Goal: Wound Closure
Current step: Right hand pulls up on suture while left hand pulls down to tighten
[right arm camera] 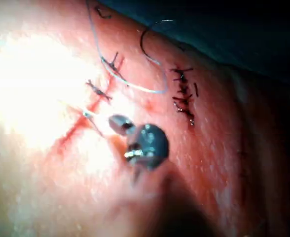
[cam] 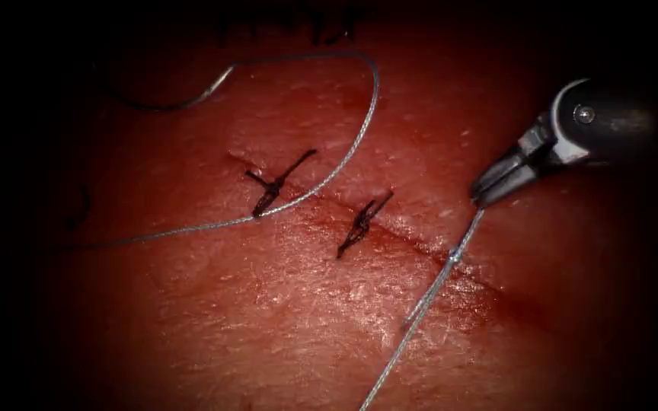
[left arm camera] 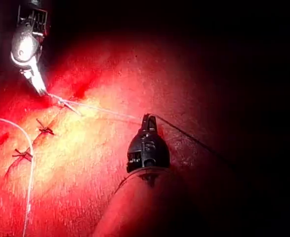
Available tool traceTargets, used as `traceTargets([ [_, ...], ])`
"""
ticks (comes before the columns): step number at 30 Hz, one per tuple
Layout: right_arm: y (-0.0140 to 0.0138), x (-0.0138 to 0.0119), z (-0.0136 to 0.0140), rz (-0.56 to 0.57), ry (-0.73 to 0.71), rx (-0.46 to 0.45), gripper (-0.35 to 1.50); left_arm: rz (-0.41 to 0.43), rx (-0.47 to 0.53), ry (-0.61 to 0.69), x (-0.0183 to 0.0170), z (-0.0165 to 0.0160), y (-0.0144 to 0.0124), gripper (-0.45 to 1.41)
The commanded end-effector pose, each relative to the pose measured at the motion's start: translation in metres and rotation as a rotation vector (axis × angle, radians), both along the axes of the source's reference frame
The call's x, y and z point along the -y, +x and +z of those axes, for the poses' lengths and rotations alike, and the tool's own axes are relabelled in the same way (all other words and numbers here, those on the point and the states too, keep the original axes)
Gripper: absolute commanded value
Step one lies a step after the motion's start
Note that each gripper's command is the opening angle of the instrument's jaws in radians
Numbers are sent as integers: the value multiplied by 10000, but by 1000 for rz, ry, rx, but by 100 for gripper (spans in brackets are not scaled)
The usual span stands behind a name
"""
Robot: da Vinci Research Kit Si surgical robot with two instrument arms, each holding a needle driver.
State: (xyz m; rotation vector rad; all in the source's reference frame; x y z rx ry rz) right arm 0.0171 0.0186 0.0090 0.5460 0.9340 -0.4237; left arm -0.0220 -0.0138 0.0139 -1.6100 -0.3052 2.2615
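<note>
The cut [cam: 420, 243] runs slantwise across the tissue [cam: 268, 320] and carries two dark tied stitches [cam: 274, 185] [cam: 361, 222]. My right tool [cam: 480, 198] comes in from the right, its jaws shut on the thread [cam: 429, 293] just above a small knot [cam: 455, 255] over the cut. That strand runs down to the lower edge. In the left wrist view my left tool [left arm camera: 148, 119] is shut on the same taut thread [left arm camera: 105, 111]. The curved needle [cam: 184, 101] lies loose on the tissue at the upper left, held by neither tool, its thread looping past the first stitch.
Red fluid [cam: 390, 232] lines the cut near the second stitch. In the right wrist view an older sutured line of dark stitches [right arm camera: 184, 94] sits beyond the needle [right arm camera: 152, 34]. The loose thread loop [cam: 367, 114] crosses the upper tissue.
</note>
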Motion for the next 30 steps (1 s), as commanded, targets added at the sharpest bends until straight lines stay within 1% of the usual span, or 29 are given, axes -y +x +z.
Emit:
traceTargets([
  [1, 5, 2, 13, 2, -11, 3, -35, 7, 4, -1, 9, 4, -7, -45],
  [8, 3, 8, 32, 25, -43, 15, -35, 17, 9, 2, 27, -6, -13, -45],
  [16, -4, 4, 46, 91, -71, 69, -35, 27, 11, -1, 35, -5, -13, -45],
  [22, -9, 0, 47, 139, -65, 103, -35, 37, 11, 3, 41, -3, -10, -45],
  [25, -13, -3, 47, 156, -76, 104, -35, 40, 9, 2, 42, -3, -9, -45],
  [30, -15, 0, 47, 171, -62, 101, -35, 40, 10, 4, 40, -5, -10, -45],
])
